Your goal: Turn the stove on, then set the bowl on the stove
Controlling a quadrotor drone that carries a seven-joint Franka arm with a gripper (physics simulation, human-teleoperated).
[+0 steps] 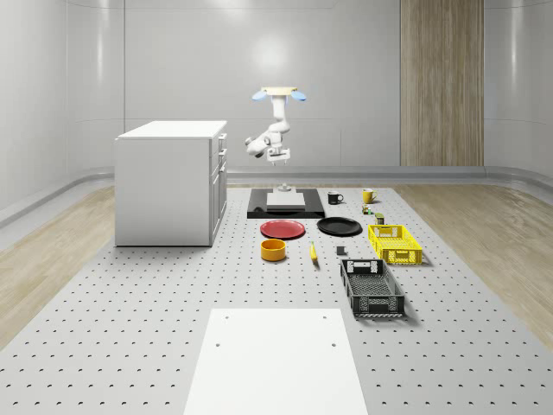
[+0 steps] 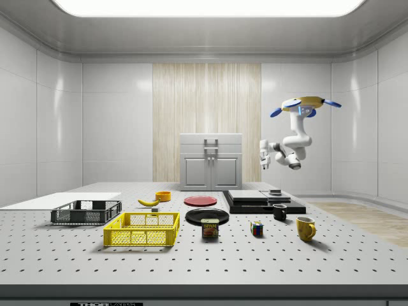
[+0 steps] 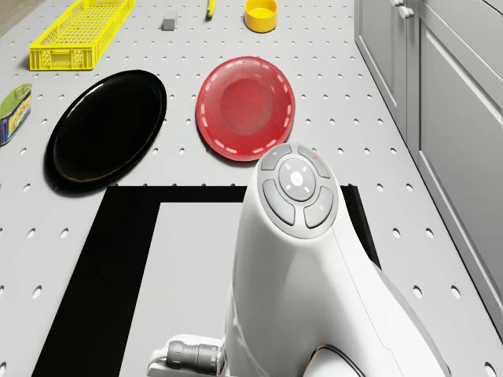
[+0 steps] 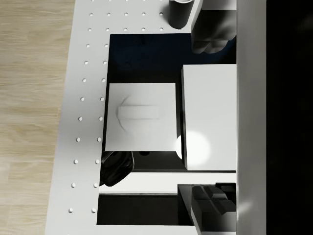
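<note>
White gripper (image 1: 278, 158) hangs in the air above the stove (image 1: 285, 204), clear of it; I cannot tell from any view how far the jaws are parted, and I see nothing held between them. From the wrist view I read the stove (image 4: 142, 58) as a black slab with a pale square plate (image 4: 141, 116) on top, a dark knob-like part (image 4: 116, 168) at one edge, and a black mug (image 4: 180, 12) just off the slab. Arm (image 3: 314, 259) is folded under the drone (image 1: 280, 94), which hovers over the far edge of the stove in the whole-scene view; side view puts the drone (image 2: 305, 104) high over the stove's (image 2: 262, 200) right end, gripper (image 2: 264, 159) well above the slab. Bowl (image 1: 273, 250) is orange-yellow and sits on the table (image 1: 138, 328), on the near side of the red plate (image 1: 282, 229), well apart from the stove; drone view shows the bowl (image 3: 261, 14) beyond the red plate (image 3: 247, 107). Black plate (image 1: 339, 226) lies beside the red one. Banana (image 1: 313, 252) rests right of the bowl in the whole-scene view. Yellow crate (image 1: 394, 243) and black crate (image 1: 371, 288) stand further right, yellow mug (image 1: 368, 196) near the stove's right corner. Cabinet (image 1: 170, 181) stands left of the stove.
</note>
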